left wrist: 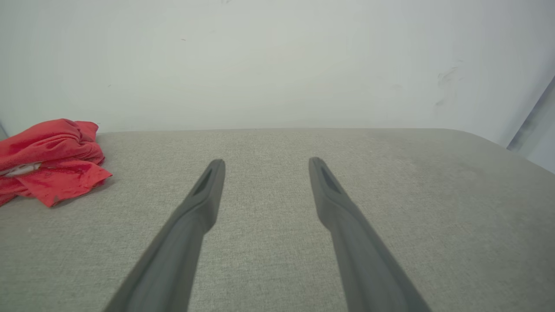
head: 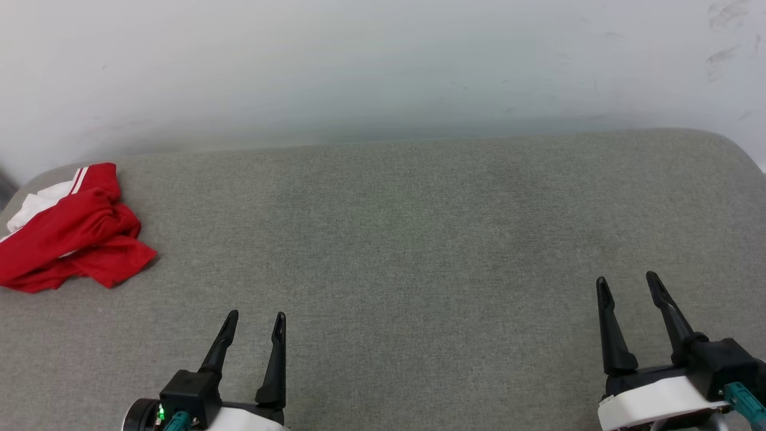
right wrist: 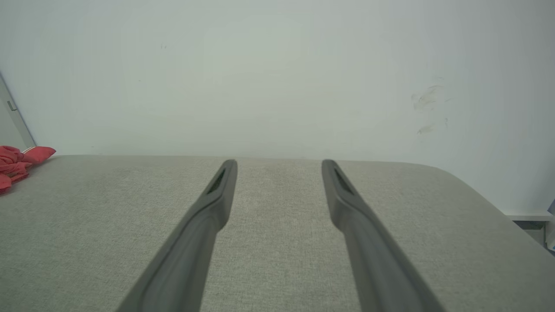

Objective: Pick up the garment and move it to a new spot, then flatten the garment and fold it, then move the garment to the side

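Observation:
The garment (head: 72, 230) lies crumpled at the far left of the grey fabric surface, red with a white sleeve and a stripe trim showing; its number and letters are hidden. It also appears as a red heap (left wrist: 47, 162) in the left wrist view and a small red patch (right wrist: 19, 162) at the left edge of the right wrist view. My left gripper (head: 256, 316) is open near the front edge, well to the right of the garment, holding nothing. My right gripper (head: 627, 280) is open at the lower right, far from the garment.
The grey fabric surface (head: 407, 239) runs wide between both grippers, with rounded far corners. A white wall (head: 383, 66) rises right behind its back edge. The surface's right edge (right wrist: 498, 208) drops off beside the wall.

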Controlling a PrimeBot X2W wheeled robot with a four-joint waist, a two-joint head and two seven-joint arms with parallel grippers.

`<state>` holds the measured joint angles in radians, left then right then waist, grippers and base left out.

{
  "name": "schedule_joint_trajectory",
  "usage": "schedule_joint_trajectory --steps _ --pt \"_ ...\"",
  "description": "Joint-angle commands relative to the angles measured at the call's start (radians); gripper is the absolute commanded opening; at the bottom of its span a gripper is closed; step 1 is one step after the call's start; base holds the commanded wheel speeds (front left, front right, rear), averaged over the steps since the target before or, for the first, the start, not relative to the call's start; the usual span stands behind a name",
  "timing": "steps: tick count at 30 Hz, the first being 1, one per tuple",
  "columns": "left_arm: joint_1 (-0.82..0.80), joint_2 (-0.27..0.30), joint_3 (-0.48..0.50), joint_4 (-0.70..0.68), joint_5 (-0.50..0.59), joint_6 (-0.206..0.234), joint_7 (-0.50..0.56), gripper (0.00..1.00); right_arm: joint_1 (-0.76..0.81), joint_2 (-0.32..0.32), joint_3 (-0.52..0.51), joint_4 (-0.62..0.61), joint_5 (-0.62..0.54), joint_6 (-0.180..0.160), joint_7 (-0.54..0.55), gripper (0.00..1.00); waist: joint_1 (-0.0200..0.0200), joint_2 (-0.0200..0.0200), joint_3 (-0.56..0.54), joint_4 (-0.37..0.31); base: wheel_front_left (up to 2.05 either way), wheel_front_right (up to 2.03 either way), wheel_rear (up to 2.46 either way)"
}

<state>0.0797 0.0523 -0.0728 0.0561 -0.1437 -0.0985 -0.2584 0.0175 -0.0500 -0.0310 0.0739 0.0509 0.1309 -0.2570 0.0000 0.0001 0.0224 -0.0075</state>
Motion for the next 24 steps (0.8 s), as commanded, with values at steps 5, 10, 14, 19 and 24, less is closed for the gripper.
schedule_joint_trajectory --steps 5,10,14,19,24 --pt "0.009 -0.003 -0.002 0.006 0.011 -0.004 -0.010 1.00 0.009 0.000 0.008 0.007 -0.026 0.000 -0.009 1.00 0.0000 -0.0001 -0.001 0.006 0.00 0.00 0.00" --pt "0.005 -0.003 -0.001 0.006 0.001 0.001 -0.010 1.00 0.015 0.000 0.006 0.010 -0.015 0.000 -0.009 1.00 0.0000 -0.0001 -0.002 0.016 0.00 0.00 0.00" --pt "-0.002 -0.002 0.004 -0.006 0.004 0.009 -0.010 1.00 0.017 0.000 0.011 0.004 -0.008 0.000 -0.009 1.00 0.0000 -0.0001 -0.002 0.037 0.00 0.00 0.00" --pt "-0.010 -0.002 0.011 -0.010 0.010 0.015 -0.008 1.00 0.028 0.000 0.026 0.004 0.000 0.000 -0.009 1.00 0.0000 -0.0001 -0.003 0.095 0.00 0.00 0.00" --pt "0.005 -0.002 0.017 -0.015 0.007 0.025 -0.008 1.00 0.029 0.000 0.047 0.006 0.003 0.000 -0.009 1.00 0.0000 -0.0001 -0.012 0.176 0.00 0.00 0.00"
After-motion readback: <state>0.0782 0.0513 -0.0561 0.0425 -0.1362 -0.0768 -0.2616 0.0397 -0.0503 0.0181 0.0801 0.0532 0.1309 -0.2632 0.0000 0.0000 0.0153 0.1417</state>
